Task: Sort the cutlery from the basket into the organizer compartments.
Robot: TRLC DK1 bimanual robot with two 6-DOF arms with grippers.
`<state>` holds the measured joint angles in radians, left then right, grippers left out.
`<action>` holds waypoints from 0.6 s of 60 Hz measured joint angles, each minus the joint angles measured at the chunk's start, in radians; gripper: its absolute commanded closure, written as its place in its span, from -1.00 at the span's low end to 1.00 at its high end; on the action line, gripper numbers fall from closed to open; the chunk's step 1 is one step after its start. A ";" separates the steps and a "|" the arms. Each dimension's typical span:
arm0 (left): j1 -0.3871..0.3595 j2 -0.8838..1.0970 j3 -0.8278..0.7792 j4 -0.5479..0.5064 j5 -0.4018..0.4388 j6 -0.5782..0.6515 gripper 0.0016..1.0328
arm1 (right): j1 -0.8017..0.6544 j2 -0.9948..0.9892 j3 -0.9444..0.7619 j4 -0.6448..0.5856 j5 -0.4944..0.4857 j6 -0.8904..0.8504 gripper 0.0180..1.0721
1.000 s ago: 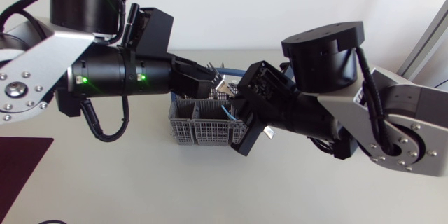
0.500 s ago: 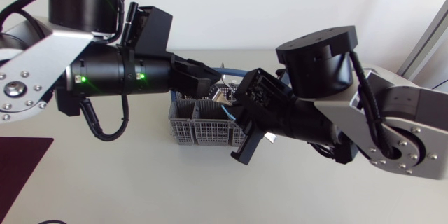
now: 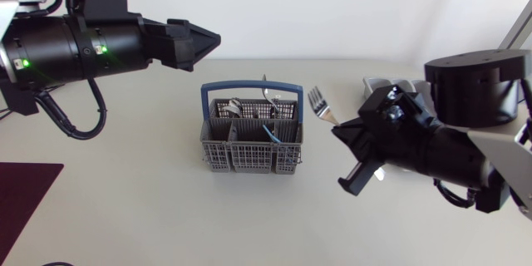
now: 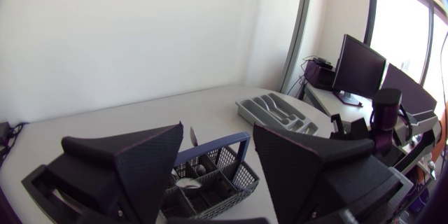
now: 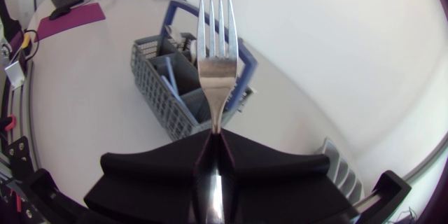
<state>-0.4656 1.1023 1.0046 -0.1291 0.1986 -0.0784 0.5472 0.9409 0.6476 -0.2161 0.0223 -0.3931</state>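
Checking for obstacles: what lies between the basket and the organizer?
Only the fork in the right claw, over bare table, as the head view shows.

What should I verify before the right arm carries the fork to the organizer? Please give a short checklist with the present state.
1. Fork held by right gripper: ok, both fingers shut on its handle.
2. Fork clear of basket: ok, in the air beside it.
3. Left gripper out of the path: ok, open, empty, on the basket's other side.
4. Organizer reachable: cannot tell, right arm covers most of it from above.
5. Fork compartment free: cannot tell.
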 measured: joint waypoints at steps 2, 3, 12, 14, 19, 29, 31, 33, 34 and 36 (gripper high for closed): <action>0.000 0.000 -0.010 0.000 0.000 0.026 -0.36 | -0.061 -0.006 -0.006 0.000 -0.017 0.000 0.88; 0.000 0.001 -0.013 0.000 0.000 0.033 -0.36 | -0.084 -0.006 -0.008 0.000 -0.028 0.000 0.88; -0.013 0.035 -0.063 0.004 0.000 0.118 -0.35 | -0.384 0.072 -0.006 0.034 -0.135 -0.012 0.88; -0.019 0.044 -0.079 0.012 0.000 0.140 -0.35 | -0.445 0.111 0.000 0.045 -0.158 -0.020 0.88; -0.035 0.062 -0.099 0.024 0.000 0.185 -0.34 | -0.578 0.221 0.035 0.063 -0.219 -0.031 0.88; -0.070 0.112 -0.117 0.039 0.000 0.264 -0.34 | -0.765 0.459 0.195 0.094 -0.268 -0.050 0.88; -0.074 0.120 -0.120 0.040 0.000 0.275 -0.34 | -0.792 0.503 0.235 0.093 -0.279 -0.051 0.88; -0.077 0.129 -0.123 0.042 0.000 0.290 -0.34 | -0.815 0.547 0.277 0.094 -0.285 -0.053 0.88; -0.080 0.135 -0.123 0.042 0.000 0.298 -0.34 | -0.827 0.572 0.301 0.094 -0.286 -0.053 0.88; -0.081 0.143 -0.124 0.044 0.000 0.312 -0.34 | -0.846 0.615 0.344 0.096 -0.288 -0.054 0.88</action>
<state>-0.5465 1.2457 0.8806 -0.0853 0.1986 0.2340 -0.2985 1.5555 0.9916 -0.1200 -0.2661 -0.4469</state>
